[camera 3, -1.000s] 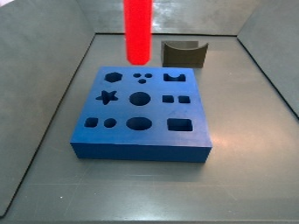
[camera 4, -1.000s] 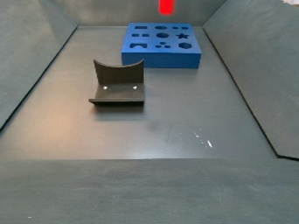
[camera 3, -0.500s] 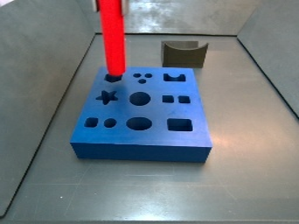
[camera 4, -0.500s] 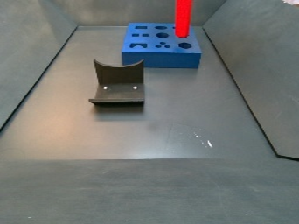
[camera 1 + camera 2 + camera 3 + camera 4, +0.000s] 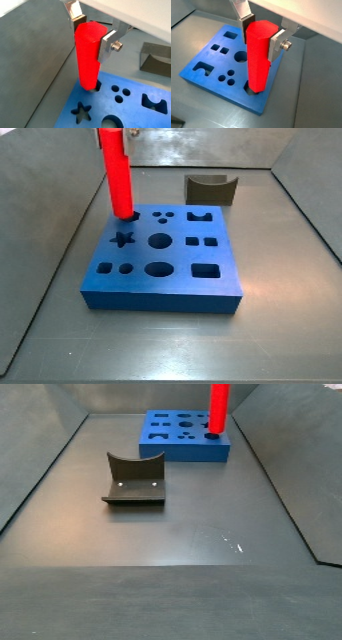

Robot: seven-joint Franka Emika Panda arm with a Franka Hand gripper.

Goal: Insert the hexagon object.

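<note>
The hexagon object (image 5: 88,55) is a long bright red bar, held upright. It shows in both wrist views and both side views (image 5: 258,57) (image 5: 118,173) (image 5: 215,408). My gripper (image 5: 91,31) is shut on its upper end, silver fingers (image 5: 276,44) on either side. The bar's lower end stands at a hole near one corner of the blue block (image 5: 160,263), beside the star hole (image 5: 123,238). In a wrist view (image 5: 252,90) the tip looks to be at the hole's edge, not inside it. The gripper body is out of frame in both side views.
A dark grey block with a curved notch (image 5: 134,479) lies on the grey floor in front of the blue block (image 5: 181,439); it also shows in a side view (image 5: 211,188). Grey walls enclose the floor on the sides.
The red bar has shifted sideways from above the block's back edge to the corner hole and come down, its tip now at the hole.
</note>
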